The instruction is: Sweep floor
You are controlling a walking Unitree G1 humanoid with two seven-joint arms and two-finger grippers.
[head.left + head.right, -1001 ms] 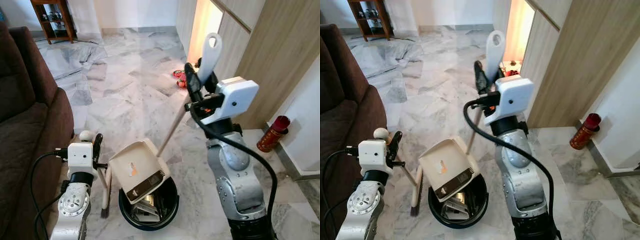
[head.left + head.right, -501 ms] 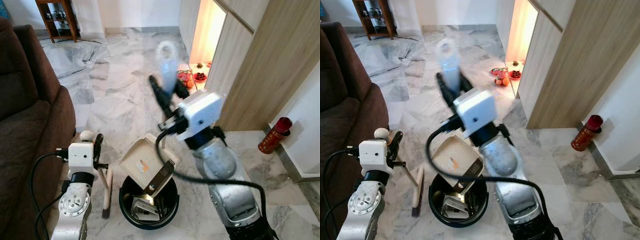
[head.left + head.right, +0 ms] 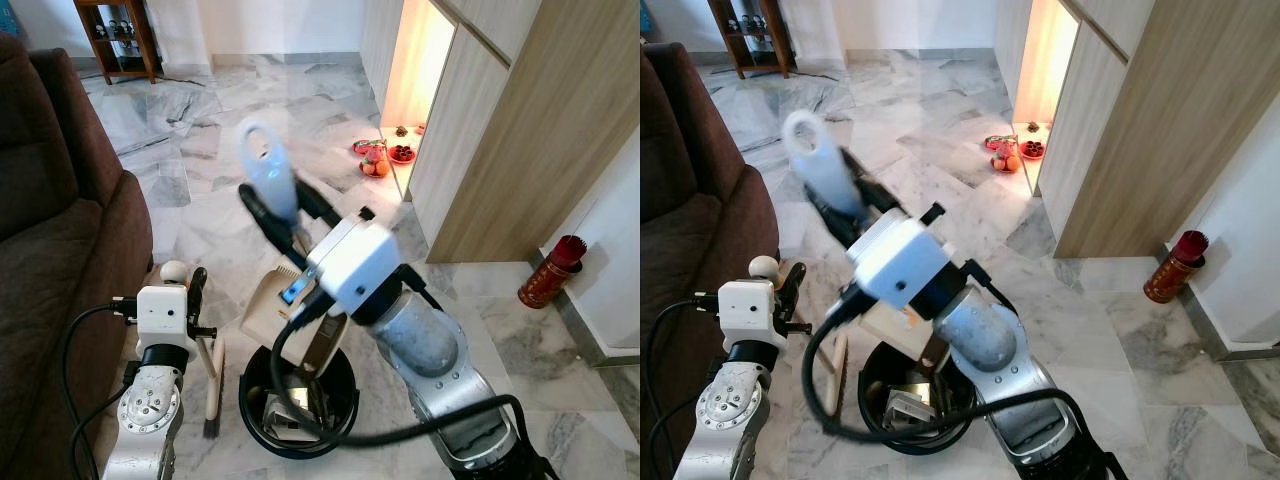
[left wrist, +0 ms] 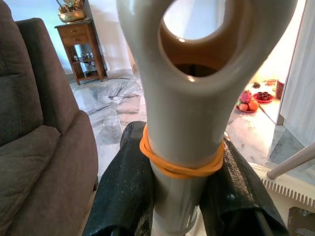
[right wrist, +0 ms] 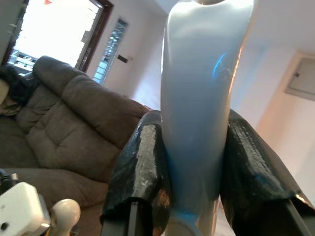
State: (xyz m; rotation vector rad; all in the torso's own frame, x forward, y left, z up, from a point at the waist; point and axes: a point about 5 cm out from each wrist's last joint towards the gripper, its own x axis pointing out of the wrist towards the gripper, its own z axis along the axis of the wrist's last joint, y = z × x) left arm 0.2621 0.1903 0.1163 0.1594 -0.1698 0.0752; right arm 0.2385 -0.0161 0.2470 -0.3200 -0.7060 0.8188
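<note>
My right gripper [image 3: 278, 222] is shut on the pale dustpan handle [image 3: 268, 178], which leans to the left. The right wrist view has that handle [image 5: 197, 98] pinched between both black fingers [image 5: 142, 167]. The cream dustpan [image 3: 268, 308] is tipped steeply over a black bin [image 3: 344, 385] with rubbish inside. Low on the left, my left gripper [image 3: 192, 302] is shut on the cream broom handle [image 4: 189, 118], which has an orange rubber band [image 4: 182, 169] around it. The broom head [image 3: 212, 395] rests on the marble floor just left of the bin.
A brown sofa [image 3: 50, 240] runs along the left, close to my left arm. Wooden cabinets [image 3: 520, 130] line the right wall, with a red flask [image 3: 552, 268] at their foot and fruit plates [image 3: 380, 160] on the floor. A wooden shelf [image 3: 112, 35] stands at the back.
My right arm has swung the dustpan handle from the right across to the left, and the pan now tips more steeply over the bin. The left arm and broom stay put.
</note>
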